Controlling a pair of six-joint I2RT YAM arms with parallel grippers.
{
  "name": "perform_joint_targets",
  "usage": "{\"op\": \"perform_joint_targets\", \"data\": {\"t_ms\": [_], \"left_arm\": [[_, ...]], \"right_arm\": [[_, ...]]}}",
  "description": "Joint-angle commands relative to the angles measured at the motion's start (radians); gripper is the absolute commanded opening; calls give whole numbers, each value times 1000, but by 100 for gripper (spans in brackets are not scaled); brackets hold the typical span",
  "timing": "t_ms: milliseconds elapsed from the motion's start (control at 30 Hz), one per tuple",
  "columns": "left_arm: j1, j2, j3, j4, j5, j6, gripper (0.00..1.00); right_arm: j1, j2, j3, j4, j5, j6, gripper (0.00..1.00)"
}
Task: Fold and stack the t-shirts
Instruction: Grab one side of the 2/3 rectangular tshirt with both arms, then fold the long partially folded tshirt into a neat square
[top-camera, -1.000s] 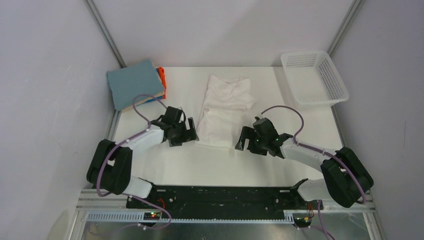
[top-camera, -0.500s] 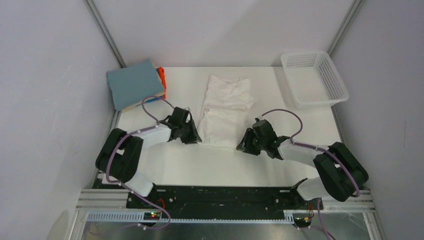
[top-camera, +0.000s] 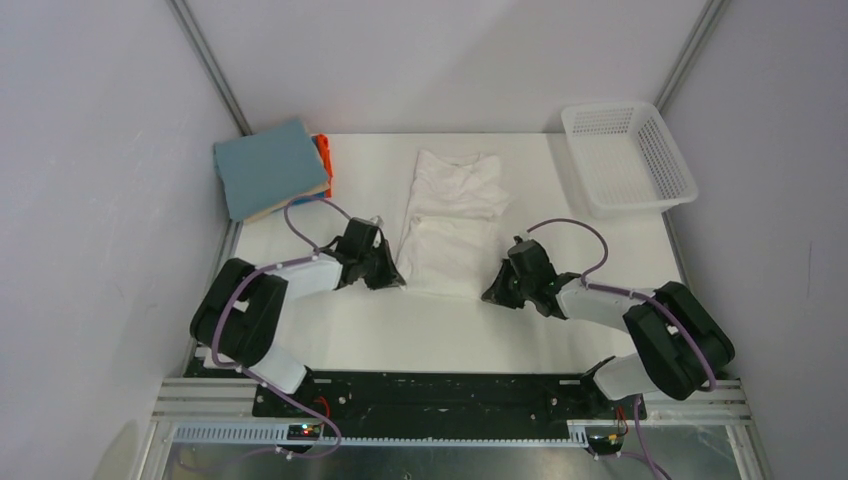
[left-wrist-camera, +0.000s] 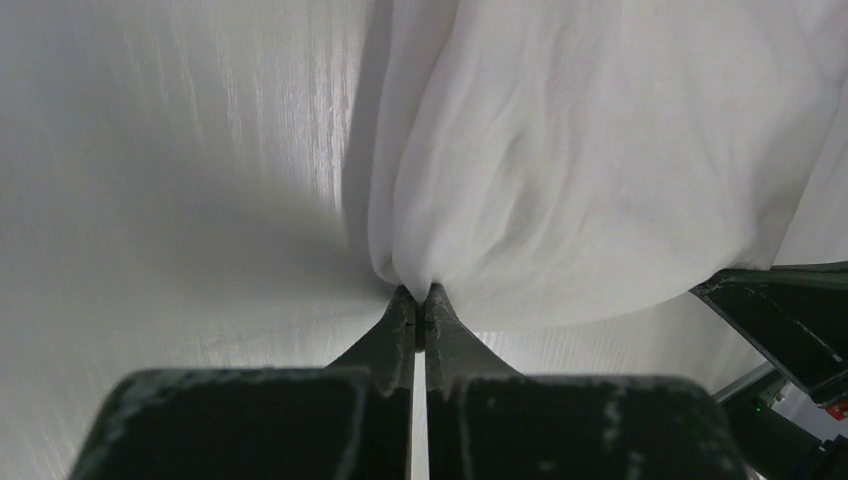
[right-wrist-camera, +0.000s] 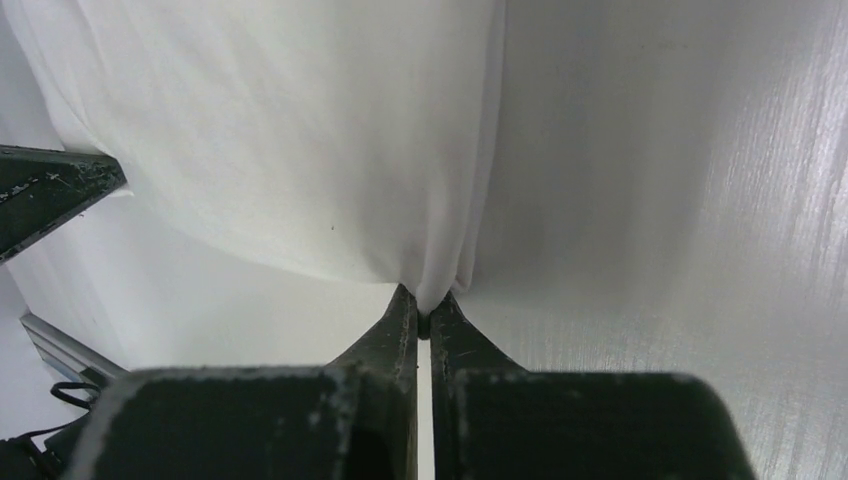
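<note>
White thin cloth is pinched at both near corners of the white t-shirt. The left gripper is clamped tight on the near-left hem corner, and the right gripper on the near-right one. In each wrist view only a small pucker of fabric is caught at the very fingertips.

Risk 1: so shallow a bite is judged likely to slip if the hem is lifted fast or drawn taut between the arms.
Risk 2: it cannot be told whether all layers or only the top one are caught. A single-layer grip would open the shirt rather than fold it.
Risk 3: unequal travel of the two arms would skew the fold.

The shirt is laid lengthwise at mid-table, narrowed, hem near and collar far. Bare surface is seen nearer than the hem and on both flanks. Beyond the collar only a short strip is seen before the back wall, so a hem-to-collar carry is bounded there.

Far left, a folded stack is topped by the dusty blue-grey t-shirt, with an orange t-shirt showing at its edge. The stack is well apart from the white one. Far right, the mesh basket is set at the corner, also well apart.
</note>
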Motion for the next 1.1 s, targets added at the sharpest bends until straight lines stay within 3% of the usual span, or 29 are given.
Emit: {"op": "perform_joint_targets", "data": {"t_ms": [0,100,200,300,367,500,667,767,967,1067], "left_arm": [[-17,-77,-81,-36,-27,-10,0],[-31,-213,-194,-40,-47,-31,0],[-58,-443,-299,-80,-67,-77,0],[-115,-677,-377,-231,-86,-119,0],[-202,-945,-384,-323,-107,-165,0],[-253,-1203,-328,-437,-125,-179,0],[-267,-1215,-210,-471,-131,-123,0],[-266,-1173,-152,-473,-227,-93,0],[-264,-984,-20,-470,-420,-81,0],[-259,-890,56,-456,-501,-71,0]], "right_arm": [[25,-47,-7,-89,-28,-56,0],[83,-131,-27,-230,-46,-65,0],[143,-293,-46,-355,-69,-54,0],[208,-477,-45,-516,-139,-39,0],[275,-591,-43,-576,-176,-6,0],[363,-730,-32,-624,-261,41,0],[376,-777,28,-674,-289,28,0],[330,-788,67,-700,-284,-14,0],[-9,-758,100,-716,-445,-120,0],[-120,-701,128,-686,-523,-169,0]]}}
